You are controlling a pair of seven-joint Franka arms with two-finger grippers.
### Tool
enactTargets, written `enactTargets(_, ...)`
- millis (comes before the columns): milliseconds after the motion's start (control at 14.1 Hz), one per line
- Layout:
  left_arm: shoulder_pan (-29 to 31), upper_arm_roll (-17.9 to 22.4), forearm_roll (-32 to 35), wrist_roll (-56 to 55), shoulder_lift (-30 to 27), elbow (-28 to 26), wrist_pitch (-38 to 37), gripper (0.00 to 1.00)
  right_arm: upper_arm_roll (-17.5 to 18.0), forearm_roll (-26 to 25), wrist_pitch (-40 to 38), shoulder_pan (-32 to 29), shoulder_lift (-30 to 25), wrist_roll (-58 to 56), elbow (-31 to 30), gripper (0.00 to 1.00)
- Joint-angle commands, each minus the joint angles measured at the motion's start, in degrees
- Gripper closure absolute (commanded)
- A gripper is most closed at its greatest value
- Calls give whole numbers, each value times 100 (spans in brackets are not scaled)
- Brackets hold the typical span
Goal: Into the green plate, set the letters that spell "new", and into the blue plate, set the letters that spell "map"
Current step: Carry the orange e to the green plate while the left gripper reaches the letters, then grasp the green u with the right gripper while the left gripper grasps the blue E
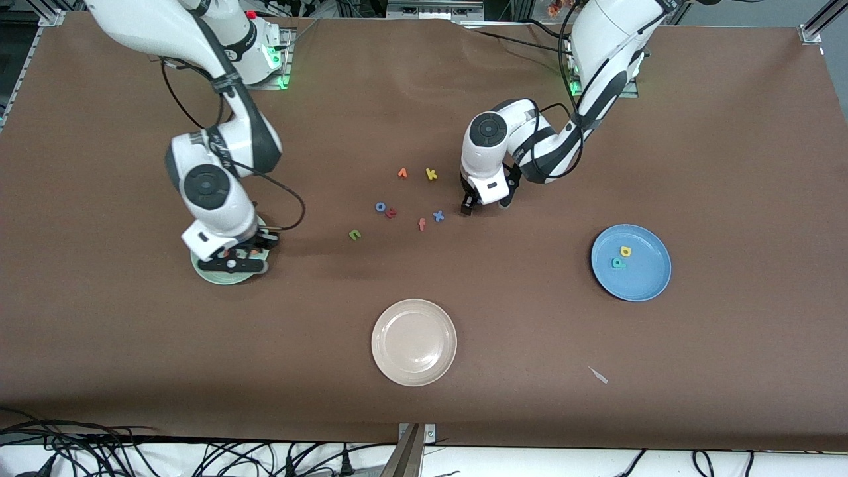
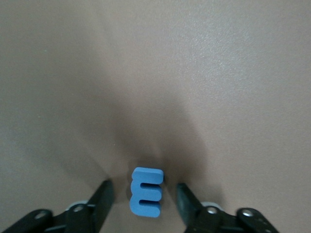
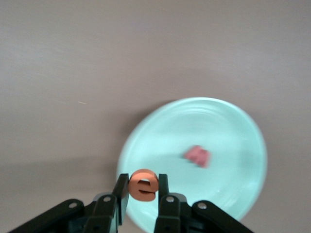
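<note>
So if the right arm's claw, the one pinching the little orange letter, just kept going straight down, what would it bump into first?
Most likely the green plate. The right claw grips the orange "e" over the plate's rim, so it would probably land near that edge, apart from the pinkish-red letter lying inside.

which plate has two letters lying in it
The blue plate, toward the left arm's end: a yellow letter and a teal one lie in it. The cream plate holds none.

My right gripper hangs raised with fingers pinched together; my left gripper sits low at the table's middle, fingers parted.
</note>
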Motion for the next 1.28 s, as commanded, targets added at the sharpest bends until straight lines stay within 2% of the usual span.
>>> enactTargets(0, 26, 32, 223, -119, 128, 32, 2, 97, 75, 121, 127, -434, -538, -505, -775, 80)
enactTargets(71, 35, 41, 223, -102, 119, 32, -6, 100, 75, 208, 206, -435, -600, -488, -924, 67)
enactTargets(213, 53, 59, 223, 99, 93, 93, -68, 100, 93, 559, 312, -435, -662, -444, -1066, 56)
enactTargets(355, 166, 41, 223, 459, 41, 346, -565, 100, 267, 779, 303, -435, -663, -348, -1058, 48)
enactTargets(567, 202, 32, 162, 899, 49, 865, -1472, 100, 759, 789, 347, -417, -470, 712, -883, 46)
enactTargets(638, 272, 32, 144, 1170, 49, 971, -1700, 100, 935, 780, 425, -408, -286, 1116, -699, 40)
enactTargets(851, 710, 24, -66, 2670, 49, 1506, -2859, 100, 1392, 710, 470, -365, 223, 2014, -102, 37)
enactTargets(993, 1097, 24, -102, 3639, 49, 1814, -3493, 100, 1464, 640, 479, -120, 566, 2533, 233, 37)
enactTargets(1205, 1318, 32, -102, 3757, 58, 1851, -3583, 100, 1455, 105, 488, 373, 989, 3701, 541, 37)
